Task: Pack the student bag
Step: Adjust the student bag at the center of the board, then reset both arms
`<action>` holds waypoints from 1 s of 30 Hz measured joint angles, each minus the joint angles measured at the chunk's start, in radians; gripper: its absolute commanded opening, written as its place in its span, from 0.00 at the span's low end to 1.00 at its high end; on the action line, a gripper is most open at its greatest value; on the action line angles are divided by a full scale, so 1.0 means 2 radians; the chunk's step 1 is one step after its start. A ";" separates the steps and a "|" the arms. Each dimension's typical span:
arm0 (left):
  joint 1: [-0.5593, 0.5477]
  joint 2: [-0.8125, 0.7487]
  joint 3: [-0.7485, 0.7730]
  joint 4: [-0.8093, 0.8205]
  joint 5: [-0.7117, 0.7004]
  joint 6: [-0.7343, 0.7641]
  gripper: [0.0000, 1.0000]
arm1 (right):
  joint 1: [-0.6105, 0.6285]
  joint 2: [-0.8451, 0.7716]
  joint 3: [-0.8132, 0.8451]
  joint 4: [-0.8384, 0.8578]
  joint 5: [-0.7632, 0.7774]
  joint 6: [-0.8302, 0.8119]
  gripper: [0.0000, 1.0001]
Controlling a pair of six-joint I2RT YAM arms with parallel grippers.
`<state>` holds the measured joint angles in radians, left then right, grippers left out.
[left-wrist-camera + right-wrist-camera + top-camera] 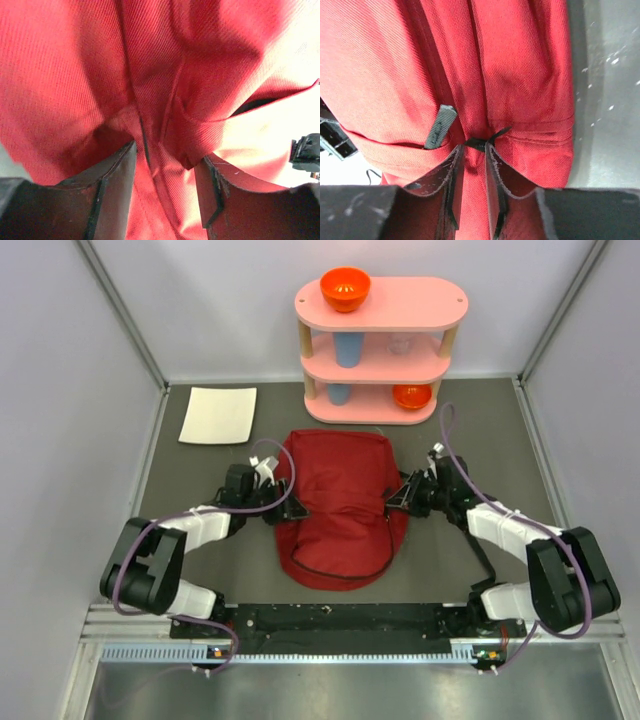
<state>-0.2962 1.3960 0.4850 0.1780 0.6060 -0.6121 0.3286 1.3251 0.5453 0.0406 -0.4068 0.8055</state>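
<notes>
Grey tabletop (pixel 200 480) between pale walls carried everything. Beyond the far left corner of the student bag (pixel 340 510) lay a white sheet (pixel 219 415), flat.

Left of the bag, the left arm (pixel 170 550) folded outward at the elbow, and its forearm ran low across to the bag's left edge. The left gripper (pixel 285 502) met the cloth there. In the wrist view its fingers (pixel 110 175) stood roughly half apart, with a thick ridge of red fabric and a dark zip line lying loose in the gap: no grip on the bag.

The bag itself lay flat midway between the two arms, squarer end toward the pink shelf (pixel 440 305) behind it.

Right of the bag, the right arm (pixel 550 570) mirrored that bend, its forearm reaching to the bag's right edge. The right gripper (pixel 398 498) had its fingers (pixel 452 175) drawn nearly together, pinching a narrow fold of cloth, with a black cord (pixel 485 140) at their tips and a grey tab (pixel 440 126) just beside them.
</notes>
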 measured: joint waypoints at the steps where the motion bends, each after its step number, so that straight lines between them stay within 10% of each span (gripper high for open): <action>1: 0.000 0.010 0.012 0.002 0.004 -0.002 0.54 | -0.004 -0.005 0.005 -0.002 0.009 0.000 0.24; 7: -0.004 0.071 0.096 0.016 0.029 -0.012 0.56 | -0.027 0.002 0.032 -0.002 0.017 -0.004 0.29; 15: -0.004 0.082 0.137 0.027 0.030 -0.019 0.71 | -0.032 0.025 0.058 -0.008 0.008 -0.012 0.67; 22: -0.004 -0.073 0.078 -0.051 -0.054 0.011 0.99 | -0.032 -0.057 0.058 -0.062 0.047 -0.052 0.73; 30: -0.004 -0.275 0.062 -0.154 -0.247 0.053 0.99 | -0.032 -0.172 0.051 -0.134 0.135 -0.095 0.83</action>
<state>-0.3038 0.8455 0.6083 -0.1303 0.1112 -0.5064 0.2653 0.9802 0.6476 -0.2279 -0.1360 0.6151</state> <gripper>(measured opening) 0.986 0.772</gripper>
